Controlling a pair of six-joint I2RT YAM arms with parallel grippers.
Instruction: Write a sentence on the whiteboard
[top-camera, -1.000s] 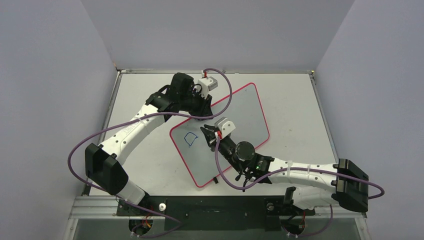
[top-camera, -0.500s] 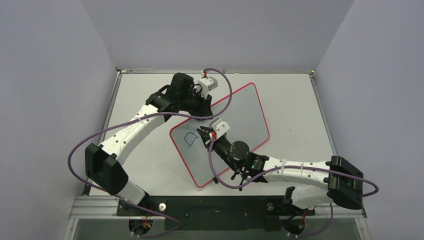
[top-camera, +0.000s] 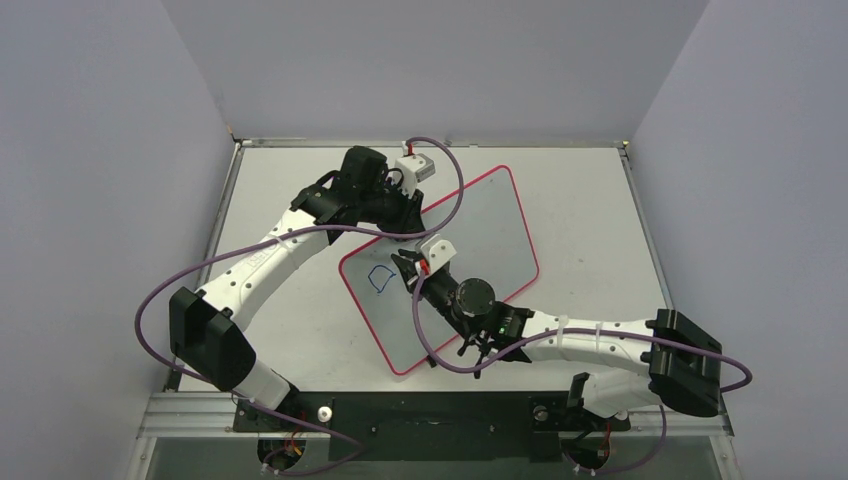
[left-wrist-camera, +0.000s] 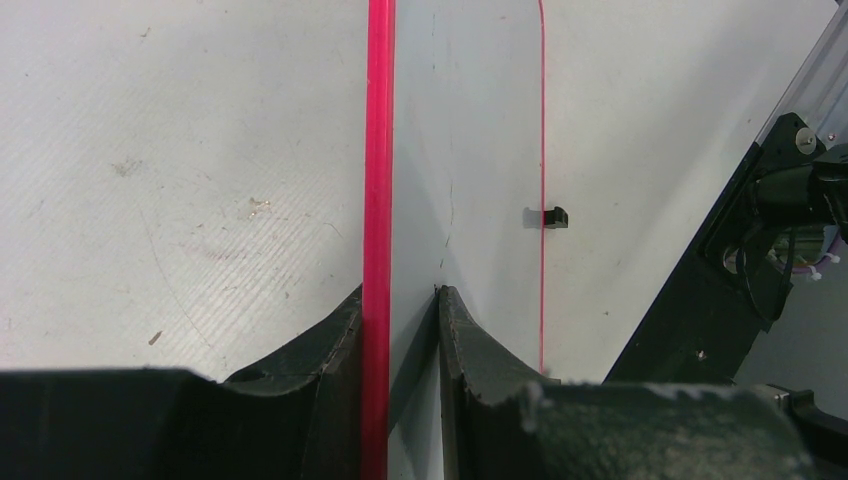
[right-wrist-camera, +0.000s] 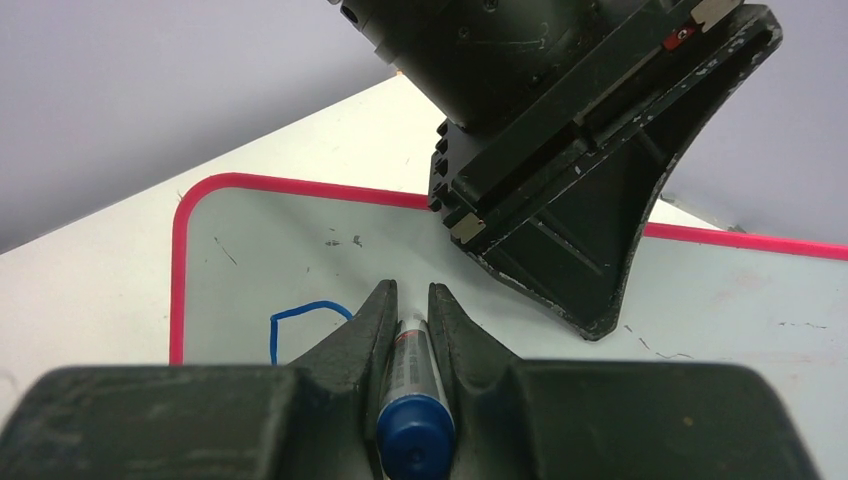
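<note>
The whiteboard (top-camera: 480, 235) lies tilted on the table, white with a red-pink rim. My left gripper (top-camera: 408, 218) is shut on its upper-left rim (left-wrist-camera: 379, 200); a black clip (left-wrist-camera: 549, 217) sits on the opposite rim. My right gripper (top-camera: 408, 266) is shut on a blue marker (right-wrist-camera: 413, 400) and holds it roughly level, tip towards the board, just right of the writing. The sentence (top-camera: 379, 279) is only one looping blue "D" shape, also in the right wrist view (right-wrist-camera: 296, 322), partly hidden behind my finger.
The grey tabletop (top-camera: 300, 300) lies around the board, walled left, right and back. A metal rail (top-camera: 400, 408) runs along the near edge. In the right wrist view, my left gripper's body (right-wrist-camera: 580, 150) hangs just beyond the marker.
My right gripper with the marker has moved a little left, towards the blue "D". The left arm and the board have not moved.
</note>
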